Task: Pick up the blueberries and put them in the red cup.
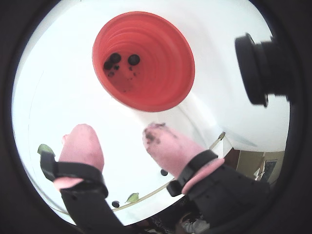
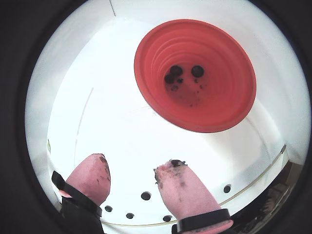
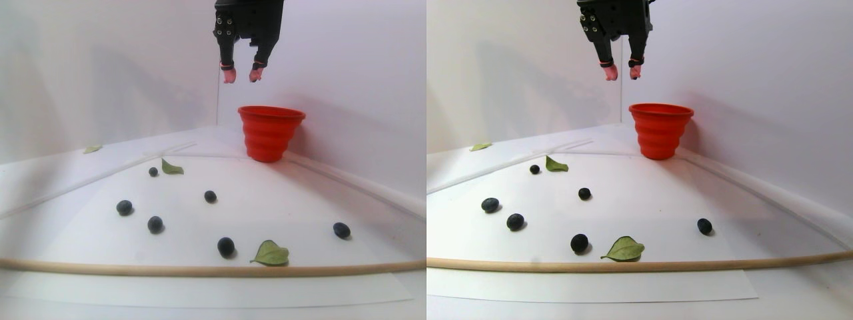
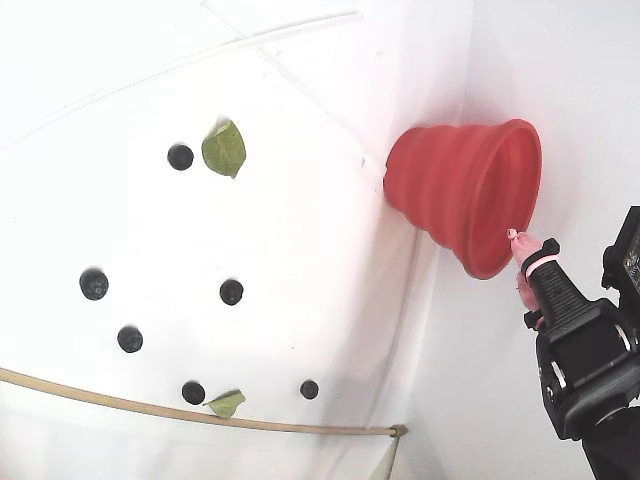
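In a wrist view the gripper (image 1: 122, 139) hangs parted and empty above the red cup (image 1: 168, 85), holding perhaps three blueberries (image 1: 133, 59); in the stereo pair view six more blueberries (image 3: 226, 246) lie scattered on the white table (image 3: 293, 200), the cup at its far corner.

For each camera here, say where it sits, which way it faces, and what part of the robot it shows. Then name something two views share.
A wrist view: rides on the arm, looks down past the open gripper into the red cup.
Another wrist view: likewise, its pink fingertips at the bottom edge.
Stereo pair view: low at the table's front, facing the back wall; the gripper hangs above the cup.
Fixed view: high, looking down, gripper at right.
Shared: both wrist views show blueberries inside the cup.
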Robot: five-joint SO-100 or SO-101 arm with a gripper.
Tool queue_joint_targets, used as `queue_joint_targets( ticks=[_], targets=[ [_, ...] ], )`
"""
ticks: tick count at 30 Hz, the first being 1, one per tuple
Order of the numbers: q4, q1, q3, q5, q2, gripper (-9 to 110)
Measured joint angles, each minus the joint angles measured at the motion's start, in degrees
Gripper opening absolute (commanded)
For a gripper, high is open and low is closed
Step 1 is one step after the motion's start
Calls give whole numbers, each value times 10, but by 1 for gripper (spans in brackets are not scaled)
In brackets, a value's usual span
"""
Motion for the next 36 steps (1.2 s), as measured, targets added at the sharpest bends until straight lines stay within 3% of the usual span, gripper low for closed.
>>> queue_joint_targets(
  ticks=[36],
  targets=[
    [46,-23,125,60,32,18]
  ],
)
